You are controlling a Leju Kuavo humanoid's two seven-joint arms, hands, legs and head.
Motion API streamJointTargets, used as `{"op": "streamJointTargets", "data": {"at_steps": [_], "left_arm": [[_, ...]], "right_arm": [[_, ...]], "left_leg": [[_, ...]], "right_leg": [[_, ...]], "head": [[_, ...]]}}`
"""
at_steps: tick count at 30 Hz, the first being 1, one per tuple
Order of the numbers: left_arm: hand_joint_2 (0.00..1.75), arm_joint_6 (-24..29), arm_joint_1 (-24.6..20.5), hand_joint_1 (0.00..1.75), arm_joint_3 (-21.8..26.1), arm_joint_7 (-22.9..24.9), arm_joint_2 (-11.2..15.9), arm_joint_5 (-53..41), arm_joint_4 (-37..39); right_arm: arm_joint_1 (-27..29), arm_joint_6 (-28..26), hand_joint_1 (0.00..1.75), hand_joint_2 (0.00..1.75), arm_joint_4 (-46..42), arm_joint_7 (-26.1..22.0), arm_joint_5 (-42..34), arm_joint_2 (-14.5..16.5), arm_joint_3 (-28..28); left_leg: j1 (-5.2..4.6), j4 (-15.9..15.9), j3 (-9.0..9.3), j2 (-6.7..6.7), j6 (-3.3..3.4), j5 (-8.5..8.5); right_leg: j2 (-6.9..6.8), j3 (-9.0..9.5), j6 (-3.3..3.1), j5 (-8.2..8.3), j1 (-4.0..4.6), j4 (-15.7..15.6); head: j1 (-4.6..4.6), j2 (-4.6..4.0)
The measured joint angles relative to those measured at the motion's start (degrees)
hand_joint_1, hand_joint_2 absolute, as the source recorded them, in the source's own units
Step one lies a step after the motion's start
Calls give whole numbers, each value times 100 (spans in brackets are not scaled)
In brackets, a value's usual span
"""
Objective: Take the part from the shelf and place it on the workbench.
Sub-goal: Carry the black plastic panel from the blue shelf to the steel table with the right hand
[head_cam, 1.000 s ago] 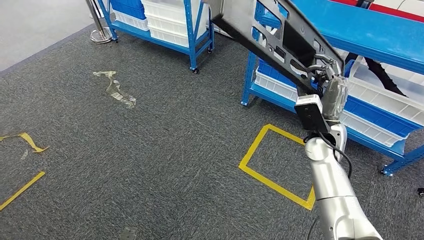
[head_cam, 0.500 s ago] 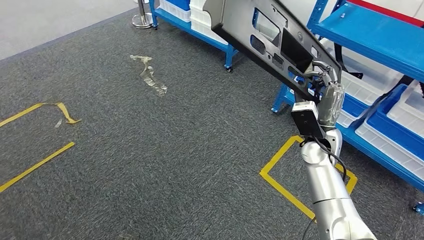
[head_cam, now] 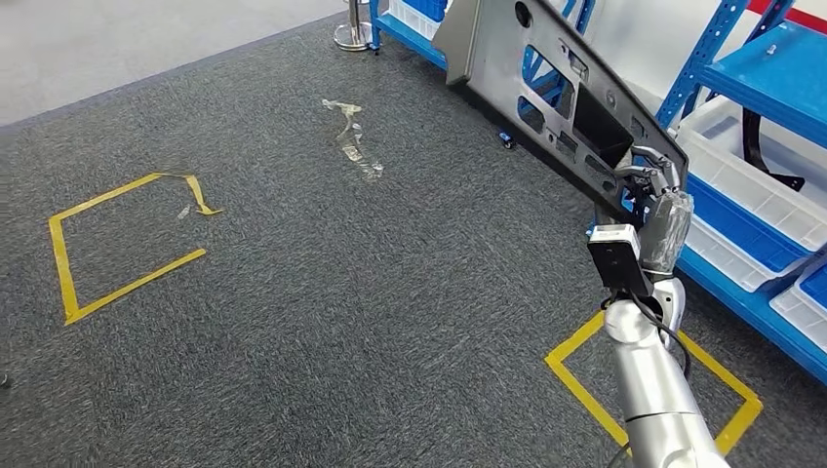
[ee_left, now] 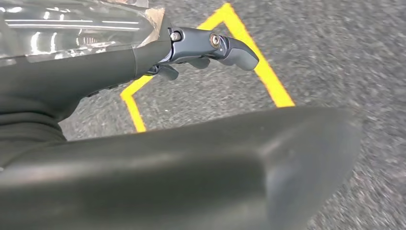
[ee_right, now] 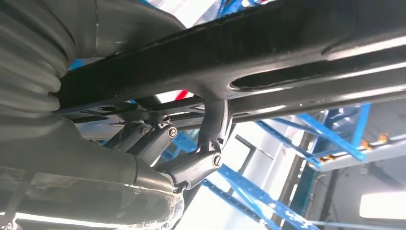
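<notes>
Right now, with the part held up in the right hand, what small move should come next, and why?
Probably keep turning away from the blue shelf: the right hand grips the long grey metal part, and no workbench is in sight yet.

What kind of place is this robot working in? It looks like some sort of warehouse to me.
Probably a factory or warehouse test floor: blue steel shelving holding white bins, yellow tape squares marked on grey carpet, and a large metal part carried in the right hand.
</notes>
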Motion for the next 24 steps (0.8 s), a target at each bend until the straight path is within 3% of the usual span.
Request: {"op": "streamJointTargets", "data": {"at_steps": [1, 2, 4, 5, 6, 8, 10, 11, 13, 15, 17, 19, 20, 22, 24], "left_arm": [[0, 5, 1, 0, 9, 1, 1, 1, 1], [0, 19, -2, 0, 19, 5, 1, 2, 1], [0, 68, 0, 0, 52, 31, -7, 28, 3], [0, 94, 3, 0, 73, 44, -13, 50, 4], [0, 112, 4, 0, 90, 53, -19, 69, 4], [0, 117, -12, 0, 107, 55, -31, 53, 5], [0, 82, -57, 0, 107, 58, -60, -7, 5], [0, 57, -83, 0, 104, 68, -81, -32, 5], [0, 17, -131, 0, 87, 120, -115, -90, 6], [0, 7, -188, 0, 64, 183, -134, -152, 5], [0, 9, -257, 0, 48, 214, -143, -190, 3], [0, 11, -297, 0, 32, 221, -148, -204, 3], [0, 11, -302, 0, 25, 222, -148, -207, 3], [0, 17, -307, 0, 8, 230, -144, -217, 3], [0, 32, -320, 0, -9, 245, -138, -228, 3]], "right_arm": [[0, 0, 175, 175, -16, 4, 9, -3, -4], [4, 0, 175, 175, -25, 11, 16, -4, -9], [13, -2, 175, 175, -28, 28, 27, -5, -18], [16, -5, 175, 175, -28, 33, 37, -4, -24], [17, -11, 175, 175, -29, 35, 47, -3, -32], [13, -38, 175, 175, -34, 35, 70, -5, -55], [4, -93, 175, 175, -68, 36, 94, -28, -88], [5, -123, 175, 175, -95, 40, 105, -42, -105], [37, -171, 175, 175, -160, 68, 118, -60, -136], [123, -188, 175, 175, -225, 97, 113, -65, -177], [220, -193, 175, 175, -262, 108, 103, -91, -235], [301, -195, 175, 175, -269, 116, 100, -113, -281], [333, -196, 175, 175, -272, 119, 101, -113, -295], [374, -196, 175, 175, -312, 132, 122, -109, -322], [387, -186, 175, 175, -394, 157, 179, -104, -339]], "left_leg": [[2, 343, -170, 177, -27, -181], [18, 747, -373, 274, -54, -361], [55, 1249, -632, 328, -90, -489], [74, 1197, -608, 351, -104, -406], [92, 924, -466, 398, -112, -245], [99, 161, -36, 687, -109, 54], [78, -238, 188, 890, -67, 152], [56, -261, 193, 870, -37, 142], [38, -286, 196, 702, 36, 163], [41, -311, 206, 550, 128, 192], [43, -319, 194, 389, 200, 220], [31, -318, 180, 210, 228, 237], [27, -317, 178, 126, 231, 242], [26, -315, 178, -43, 216, 259], [18, -305, 160, -195, 173, 279]], "right_leg": [[-70, 3, -33, -4, 15, -2], [-149, 3, -62, -10, 25, -2], [-308, 5, -72, -20, 38, 0], [-383, 7, -74, -24, 38, 1], [-452, 13, -69, -31, 37, 2], [-572, 31, -30, -61, 65, 14], [-686, 48, 32, -106, 116, 30], [-748, 64, 59, -122, 139, 29], [-839, 101, 112, -159, 126, 36], [-618, 2, 134, -324, 87, 293], [-248, -336, 92, -635, 65, 1011], [-105, -680, 81, -832, 67, 1670], [-88, -736, 102, -824, 67, 1746], [-36, -535, 180, -586, 52, 1267], [175, -175, 227, -288, 24, 498]], "head": [[-9, 0], [-21, 0], [-21, 0], [-23, 0], [-23, 0], [-26, 0], [-2, 0], [10, 0], [23, 0], [30, 0], [52, 0], [62, 0], [62, 0], [63, 0], [67, 0]]}}
